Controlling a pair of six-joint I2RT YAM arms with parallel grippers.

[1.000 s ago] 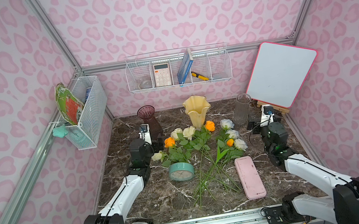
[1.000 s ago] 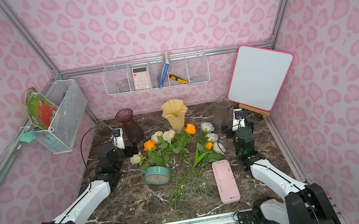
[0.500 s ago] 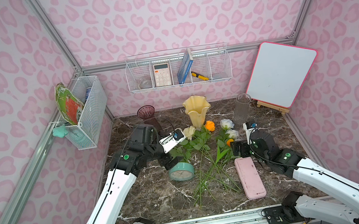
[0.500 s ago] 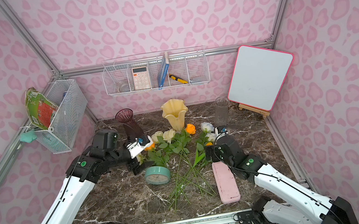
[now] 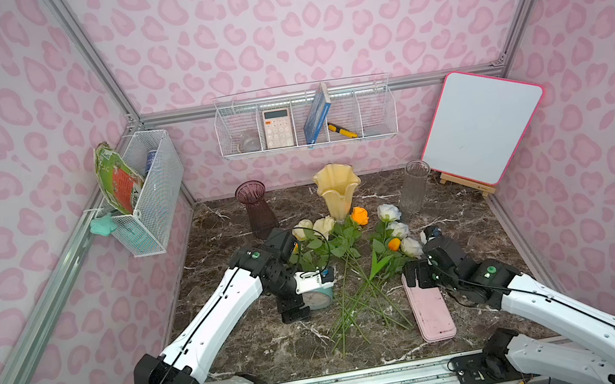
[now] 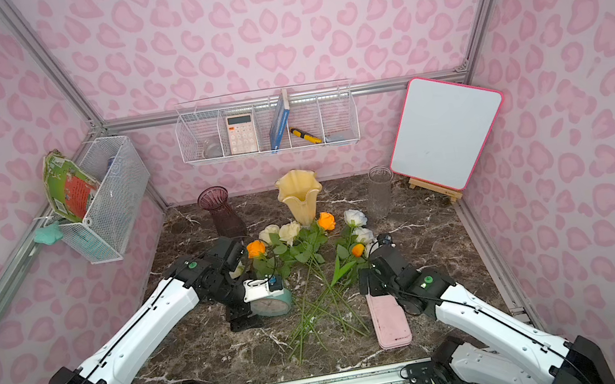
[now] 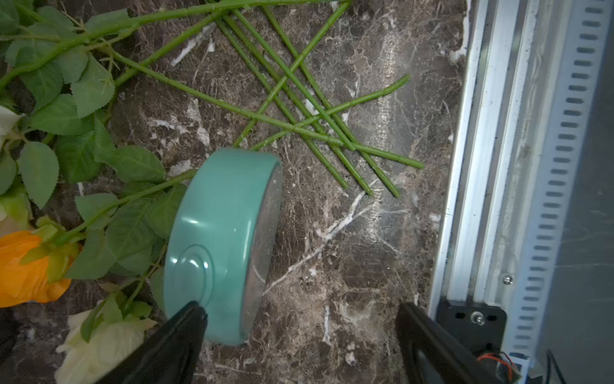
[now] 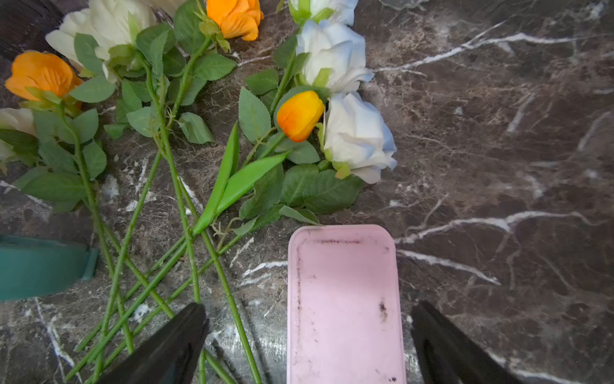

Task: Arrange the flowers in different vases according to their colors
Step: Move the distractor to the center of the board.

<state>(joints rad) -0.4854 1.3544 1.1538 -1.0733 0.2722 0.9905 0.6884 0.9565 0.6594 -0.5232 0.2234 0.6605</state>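
Observation:
The flowers point(image 5: 347, 245) lie in a loose heap mid-table, heads toward the back, green stems point(image 7: 299, 99) crossing toward the front. Among them are orange roses point(image 6: 256, 248), an orange bud point(image 8: 299, 114), cream roses point(image 5: 323, 226) and white-bluish roses point(image 8: 357, 139). Behind stand the vases: purple point(image 5: 256, 209), yellow point(image 5: 337, 190) and clear point(image 5: 415, 188), none holding a flower. My left gripper point(image 7: 299, 319) is open and empty, low beside a teal clock point(image 7: 219, 239). My right gripper point(image 8: 307, 316) is open above the end of a pink case point(image 8: 345, 299), with stems near one finger.
A whiteboard point(image 5: 481, 126) on a small easel leans at the back right. White wire baskets hang on the back wall point(image 5: 304, 118) and left wall point(image 5: 147, 193). The metal rail point(image 7: 498, 166) runs along the table's front edge.
Both arms have left their rest poses at the back. The left gripper swung from over the flower heads down to the clock's front side. The right gripper has come over the pink case.

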